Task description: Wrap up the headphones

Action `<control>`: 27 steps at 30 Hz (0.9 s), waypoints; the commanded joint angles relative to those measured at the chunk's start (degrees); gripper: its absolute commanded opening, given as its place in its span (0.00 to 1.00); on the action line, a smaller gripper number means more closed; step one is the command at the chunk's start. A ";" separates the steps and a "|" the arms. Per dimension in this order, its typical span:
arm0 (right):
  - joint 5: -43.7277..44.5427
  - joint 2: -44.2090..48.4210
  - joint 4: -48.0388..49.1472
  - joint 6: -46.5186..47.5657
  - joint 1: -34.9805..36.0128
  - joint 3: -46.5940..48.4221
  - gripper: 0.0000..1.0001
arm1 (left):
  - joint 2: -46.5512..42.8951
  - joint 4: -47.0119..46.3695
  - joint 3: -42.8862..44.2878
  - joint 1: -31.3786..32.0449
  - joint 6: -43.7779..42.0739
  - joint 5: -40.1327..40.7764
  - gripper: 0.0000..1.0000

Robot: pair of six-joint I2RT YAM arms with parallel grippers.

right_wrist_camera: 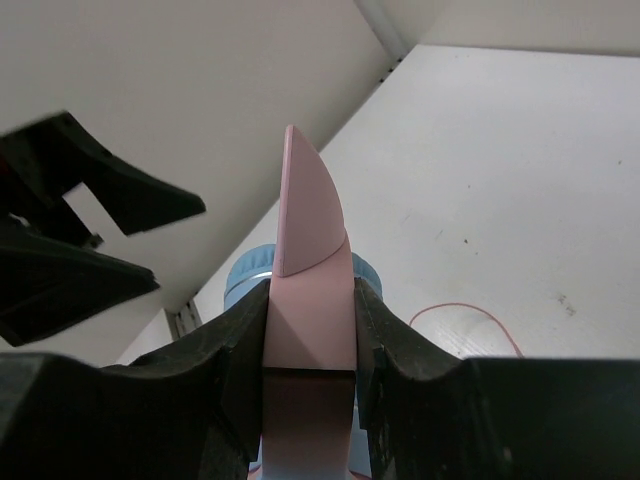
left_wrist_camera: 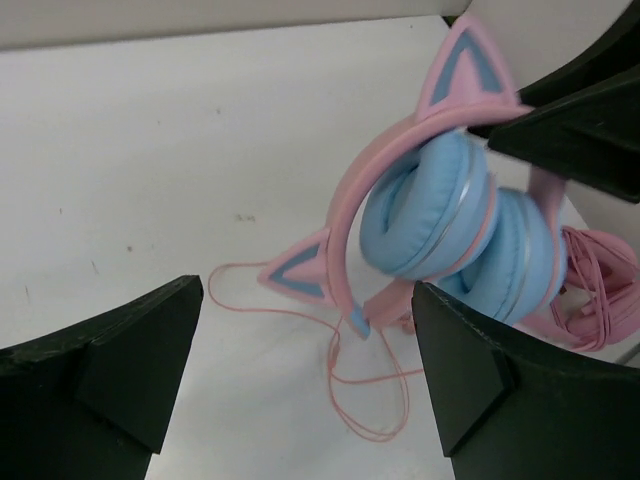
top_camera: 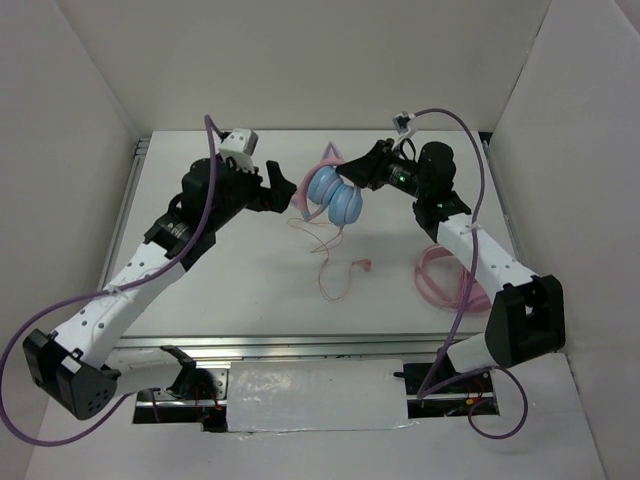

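Right gripper (right_wrist_camera: 310,310) pinching headphones (top_camera: 335,197) headband, left gripper (top_camera: 284,188) spread wide beside them

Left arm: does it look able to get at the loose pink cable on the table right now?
Probably yes. The left tool is open beside the headphones, which the right tool clamps by the headband. The thin cable lies loose on the table, nothing over it.
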State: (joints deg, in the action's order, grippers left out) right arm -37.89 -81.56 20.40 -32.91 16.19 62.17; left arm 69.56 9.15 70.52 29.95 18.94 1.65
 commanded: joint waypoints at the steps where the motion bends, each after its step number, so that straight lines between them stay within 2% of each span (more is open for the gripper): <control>1: 3.35 4.39 6.31 -3.83 -0.10 -0.21 0.00 | -3.11 -1.58 -5.47 0.10 11.89 2.75 0.99; 4: 5.02 5.01 7.45 -5.23 0.25 -0.82 0.00 | -3.91 -4.31 -10.21 0.10 16.72 0.90 0.99; 12: 7.48 6.50 12.82 -9.55 2.09 -3.82 0.00 | -2.77 -13.71 -15.49 0.19 24.29 1.87 0.99; 19: 10.19 6.24 11.23 -9.90 3.06 -3.90 0.00 | -0.48 -21.18 -18.75 0.37 22.90 0.99 0.99; 26: 11.34 5.89 14.31 -14.19 3.15 -4.86 0.00 | 2.07 -22.15 -19.37 0.98 22.11 2.30 0.80; 27: 11.08 5.71 15.27 -14.46 3.24 -5.04 0.00 | 2.51 -22.50 -19.46 1.24 21.93 3.00 0.80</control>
State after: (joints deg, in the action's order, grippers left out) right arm -28.16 -78.00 26.96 -43.31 19.00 57.01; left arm 71.57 -9.04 51.07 30.46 40.97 3.25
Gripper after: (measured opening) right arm 0.407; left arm 0.805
